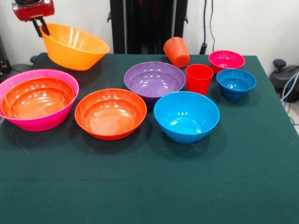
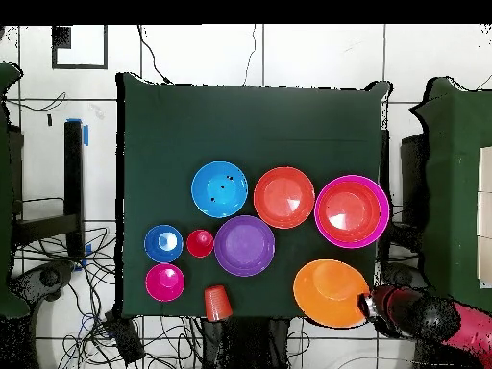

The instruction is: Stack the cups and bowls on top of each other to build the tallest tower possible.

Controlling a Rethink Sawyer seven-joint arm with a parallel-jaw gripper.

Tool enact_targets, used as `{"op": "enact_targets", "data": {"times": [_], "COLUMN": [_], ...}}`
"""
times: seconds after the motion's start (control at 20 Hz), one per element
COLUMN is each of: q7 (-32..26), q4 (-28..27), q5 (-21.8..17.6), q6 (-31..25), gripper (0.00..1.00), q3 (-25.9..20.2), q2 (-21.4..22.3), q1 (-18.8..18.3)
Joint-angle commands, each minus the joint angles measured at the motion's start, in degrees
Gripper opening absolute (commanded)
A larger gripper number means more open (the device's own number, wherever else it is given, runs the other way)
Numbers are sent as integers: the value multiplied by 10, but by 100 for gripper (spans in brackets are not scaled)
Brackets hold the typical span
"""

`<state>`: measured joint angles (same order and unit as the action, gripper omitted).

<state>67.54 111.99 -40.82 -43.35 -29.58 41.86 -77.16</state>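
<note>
The pincer (image 1: 43,27) grips the tilted yellow-orange bowl (image 1: 74,46) by its rim, lifted off the table (image 1: 149,186).

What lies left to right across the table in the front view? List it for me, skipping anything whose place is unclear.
big pink bowl → big yellow-orange bowl → red-orange bowl → purple bowl → red cup → small blue bowl

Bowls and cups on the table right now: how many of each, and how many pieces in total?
Bowls: 8. They are pink with a red-orange one nested inside, yellow-orange tilted in the gripper, red-orange, purple, medium blue, small blue and magenta.
Cups: 2. They are red, upright, and orange, tipped over.
Total: 10
</note>
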Motion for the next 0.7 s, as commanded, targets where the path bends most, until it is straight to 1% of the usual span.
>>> {"op": "enact_targets", "data": {"times": [0.05, 0.2, 0.4, 0.65, 0.7], "q7": [-38, -45, -62, -90, -96], "q4": [31, 17, -13, -20, -29], "q5": [-15, -15, -17, -8, -6], "q6": [-35, -46, -64, -86, -97], "gripper": [0, 0, 0, 0, 0], "q3": [-7, -8, -10, -17, -19], "q2": [19, 2, -39, -48, -52], "q1": [43, 49, 58, 54, 59]}}
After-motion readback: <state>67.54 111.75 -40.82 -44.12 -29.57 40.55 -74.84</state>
